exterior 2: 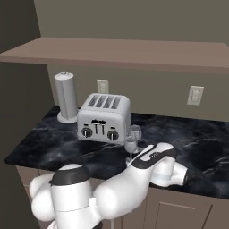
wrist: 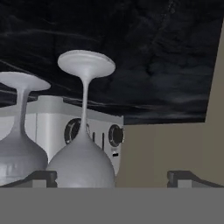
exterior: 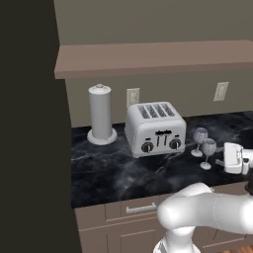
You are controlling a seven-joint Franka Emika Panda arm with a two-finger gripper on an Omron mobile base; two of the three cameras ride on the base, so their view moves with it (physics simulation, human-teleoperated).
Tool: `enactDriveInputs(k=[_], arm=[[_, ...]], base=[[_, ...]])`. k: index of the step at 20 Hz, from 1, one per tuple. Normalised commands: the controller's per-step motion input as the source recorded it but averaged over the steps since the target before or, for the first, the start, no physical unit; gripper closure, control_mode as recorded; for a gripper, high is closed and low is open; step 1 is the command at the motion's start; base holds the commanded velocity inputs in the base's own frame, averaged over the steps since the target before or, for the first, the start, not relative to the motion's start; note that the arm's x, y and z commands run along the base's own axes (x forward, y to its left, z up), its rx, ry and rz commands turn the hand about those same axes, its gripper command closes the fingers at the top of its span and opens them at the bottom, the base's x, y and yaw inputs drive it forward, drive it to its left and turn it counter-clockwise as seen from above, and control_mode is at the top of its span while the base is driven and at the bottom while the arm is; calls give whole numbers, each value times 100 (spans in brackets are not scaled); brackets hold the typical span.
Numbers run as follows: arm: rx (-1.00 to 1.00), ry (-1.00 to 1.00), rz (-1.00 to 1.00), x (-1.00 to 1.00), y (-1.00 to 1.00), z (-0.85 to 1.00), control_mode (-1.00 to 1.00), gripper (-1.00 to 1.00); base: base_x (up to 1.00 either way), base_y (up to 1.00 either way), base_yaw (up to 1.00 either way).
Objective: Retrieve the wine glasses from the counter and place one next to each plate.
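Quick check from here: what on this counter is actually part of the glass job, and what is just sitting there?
Job:
near wine glass
far wine glass
counter
tool, open, nearing the near glass

Lying about:
toaster
paper-towel roll
wall outlets

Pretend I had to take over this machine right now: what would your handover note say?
Gripper: open, holding nothing, its view rolled upside down and level with the glasses' bowls.
Two wine glasses stand upright on the counter, just right of the toaster: nearer glass, farther glass. In the hand view the nearer glass's bowl sits beside the left finger tip, not centred between the fingers.
Done: the approach only; neither glass is lifted.
Left: grip one glass, carry it to a plate, then repeat with the other. The plates are somewhere outside these pictures.
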Motion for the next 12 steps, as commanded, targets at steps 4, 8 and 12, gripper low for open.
enactDriveInputs(k=[4, 8, 12], arm=[[2, 0, 0, 0, -16, -9, -100, -100], [0, 0, 0, 4, 0, -3, -100, -100], [0, 0, 0, 15, 0, -23, -100, -100]], base=[[0, 0, 0], [0, 0, 0], [0, 0, 0]])
